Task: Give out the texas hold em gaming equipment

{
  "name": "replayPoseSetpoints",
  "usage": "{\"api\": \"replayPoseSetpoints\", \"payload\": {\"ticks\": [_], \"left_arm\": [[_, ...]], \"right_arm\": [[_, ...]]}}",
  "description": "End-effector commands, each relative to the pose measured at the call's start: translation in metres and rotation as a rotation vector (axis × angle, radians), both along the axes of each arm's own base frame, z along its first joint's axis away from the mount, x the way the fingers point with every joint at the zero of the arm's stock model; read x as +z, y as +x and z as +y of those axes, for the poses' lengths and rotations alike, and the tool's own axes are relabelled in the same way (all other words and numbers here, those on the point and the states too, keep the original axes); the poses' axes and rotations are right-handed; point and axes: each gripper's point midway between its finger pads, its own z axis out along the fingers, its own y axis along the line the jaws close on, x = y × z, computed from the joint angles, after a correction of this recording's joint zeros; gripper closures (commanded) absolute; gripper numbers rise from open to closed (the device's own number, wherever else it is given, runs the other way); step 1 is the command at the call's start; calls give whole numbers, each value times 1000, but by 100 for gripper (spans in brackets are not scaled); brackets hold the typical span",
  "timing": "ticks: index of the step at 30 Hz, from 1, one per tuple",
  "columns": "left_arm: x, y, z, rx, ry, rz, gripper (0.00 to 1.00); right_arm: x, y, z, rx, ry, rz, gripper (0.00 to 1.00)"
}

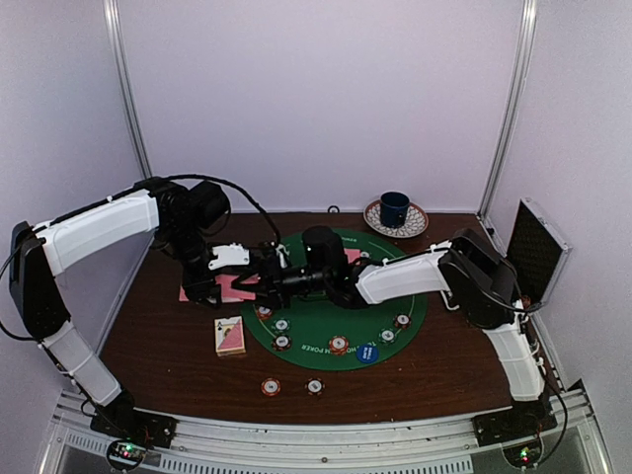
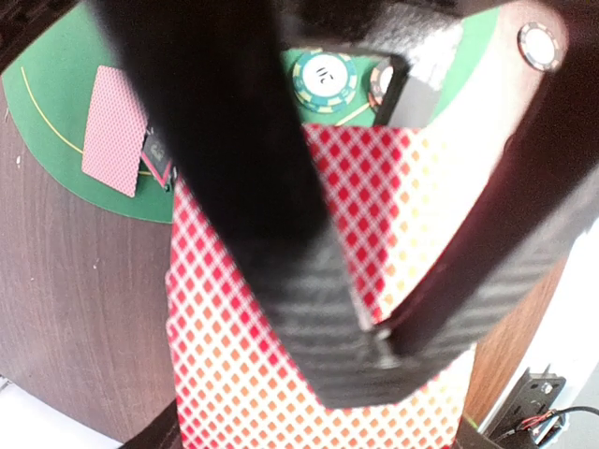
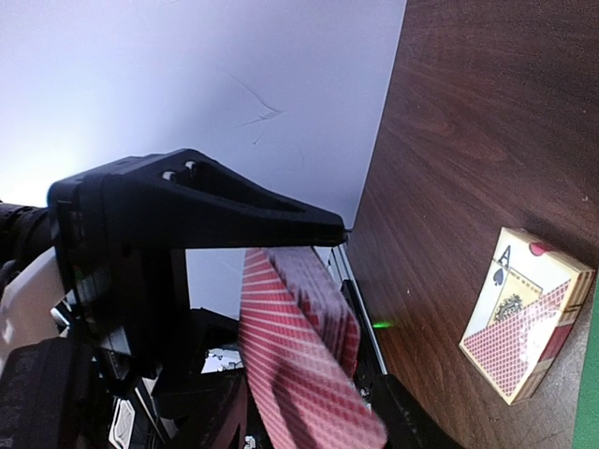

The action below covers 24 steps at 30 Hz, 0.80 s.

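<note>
Both arms meet over the left rim of the green felt mat (image 1: 415, 296), where a stack of pink-backed playing cards (image 2: 234, 374) is held well above the wooden surface (image 1: 158, 346). The left fingers (image 2: 215, 140) are spread wide, their tips well apart over the diamond-patterned backs; whether they pinch a single card I cannot tell. The right fingers (image 3: 187, 201) reach in from the opposite side. The stack stands between them, slightly fanned, its top corner against the upper finger, and the lower finger is hidden behind the cards.

Beyond the stack in the left wrist view, one face-down card (image 2: 112, 131) lies on the felt, with a black red-edged triangle marker (image 2: 157, 157) at its edge and a green poker chip (image 2: 323, 79) nearby. Striped-edge chips (image 1: 339, 345) and a blue button disc (image 1: 367, 353) dot the near arc of the mat. Two more chips (image 1: 271, 387) sit on bare wood near the front edge. A card box (image 1: 230, 336) showing an ace of spades lies just left of the mat.

A blue mug (image 1: 395, 207) on a saucer (image 1: 420, 225) stands at the back. An open case (image 1: 538, 252) leans at the right.
</note>
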Motion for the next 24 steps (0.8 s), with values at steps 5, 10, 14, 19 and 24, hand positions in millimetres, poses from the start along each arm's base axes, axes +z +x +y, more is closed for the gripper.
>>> {"api": "replayPoseSetpoints", "payload": {"ticks": [5, 10, 14, 19, 24], "left_arm": [[5, 2, 2, 3, -1, -25, 100], [5, 2, 3, 6, 1, -26, 100], [5, 1, 4, 4, 5, -30, 100], [5, 1, 4, 5, 7, -31, 100], [6, 2, 4, 5, 5, -34, 100]], "right_arm": [[46, -2, -20, -1, 105, -29, 64], [46, -2, -22, 1, 117, -7, 78], [46, -2, -22, 7, 130, 9, 83], [45, -2, -26, 8, 137, 27, 93], [42, 3, -41, -8, 125, 32, 100]]}}
